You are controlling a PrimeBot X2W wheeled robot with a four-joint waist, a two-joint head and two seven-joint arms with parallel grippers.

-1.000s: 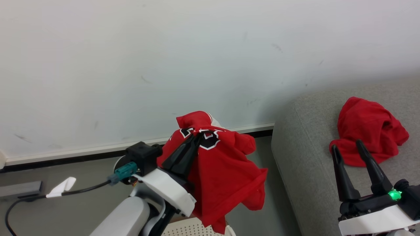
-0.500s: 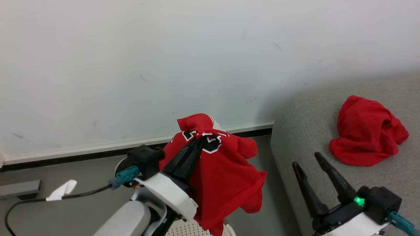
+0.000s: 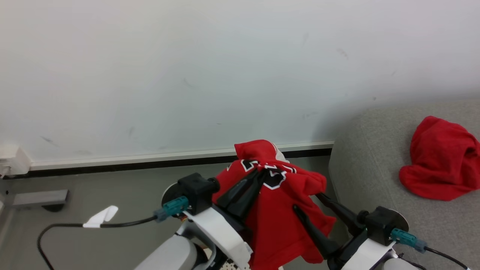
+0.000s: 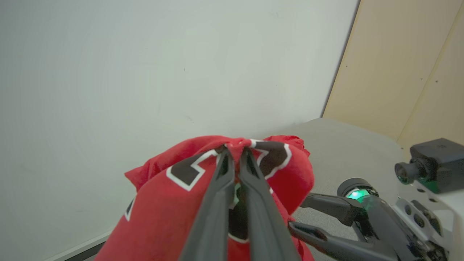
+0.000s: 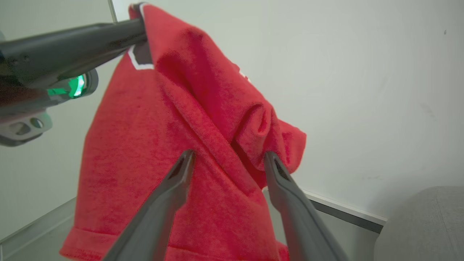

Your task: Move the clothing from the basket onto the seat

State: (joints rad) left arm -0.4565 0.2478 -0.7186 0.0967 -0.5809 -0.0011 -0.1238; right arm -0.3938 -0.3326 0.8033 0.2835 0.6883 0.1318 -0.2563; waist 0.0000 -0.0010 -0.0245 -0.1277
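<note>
Head view: left gripper [image 3: 262,173] is pinched tight on the red-and-white jersey [image 3: 277,225] at its lettering. The jersey hangs in the air, left of the grey sofa [image 3: 375,161]. Right gripper [image 3: 307,201], jaws wide, sits at the jersey's right side. Plain red garment [image 3: 442,165] lies on the sofa, far right. Left wrist view: jaws closed on a bunched fold. Right wrist view: jaws spread either side of a hanging fold; contact unclear.

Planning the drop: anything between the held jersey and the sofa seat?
The open right gripper sits at the sofa-side edge of the jersey, between it and the seat. Nothing else visible; the plain red garment lies farther along it.
</note>
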